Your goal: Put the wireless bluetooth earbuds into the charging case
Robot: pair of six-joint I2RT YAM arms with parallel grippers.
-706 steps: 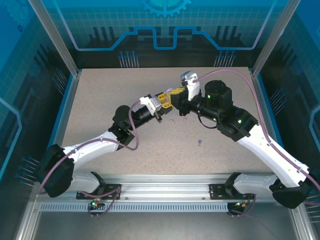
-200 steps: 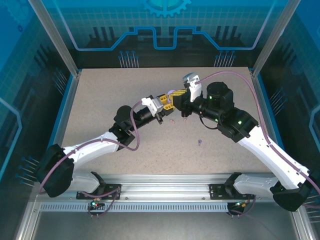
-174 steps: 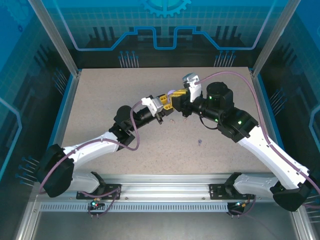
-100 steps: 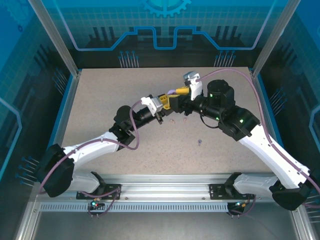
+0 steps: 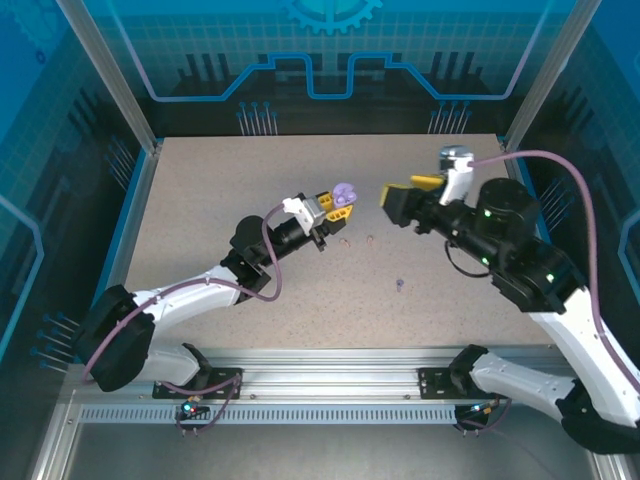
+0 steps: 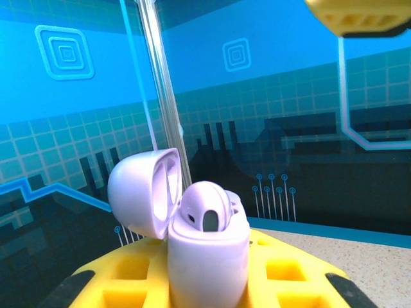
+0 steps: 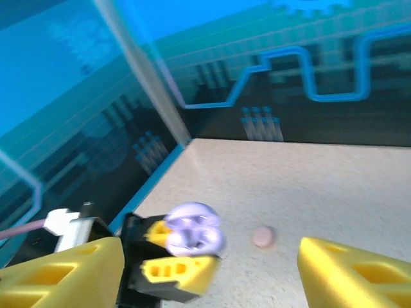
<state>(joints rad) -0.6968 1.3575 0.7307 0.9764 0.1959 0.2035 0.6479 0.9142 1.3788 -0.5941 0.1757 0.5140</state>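
My left gripper (image 5: 338, 203) is shut on a purple charging case (image 5: 344, 193) and holds it above the table's middle. The left wrist view has the case (image 6: 209, 256) upright between my yellow fingers, its lid (image 6: 142, 192) flipped open to the left. One purple earbud (image 6: 205, 208) sits in its top. My right gripper (image 5: 410, 190) stands open with nothing in it, a short way right of the case. From the right wrist I look at the case (image 7: 192, 234) past my own wide-apart fingers (image 7: 61, 276). Two tiny pinkish earbuds (image 5: 345, 240) (image 5: 369, 238) and a purple earbud (image 5: 400, 285) lie on the table.
A small pale pink round piece (image 7: 263, 237) lies on the speckled table (image 5: 200, 200) right of the case; I cannot tell what it is. Blue and dark enclosure walls and a corner post (image 5: 150, 140) ring the table. The tip of my right finger (image 6: 359, 16) shows above the case.
My right gripper was shut up against the case; it has opened and drawn back to the right. My left gripper has kept the case where it was.
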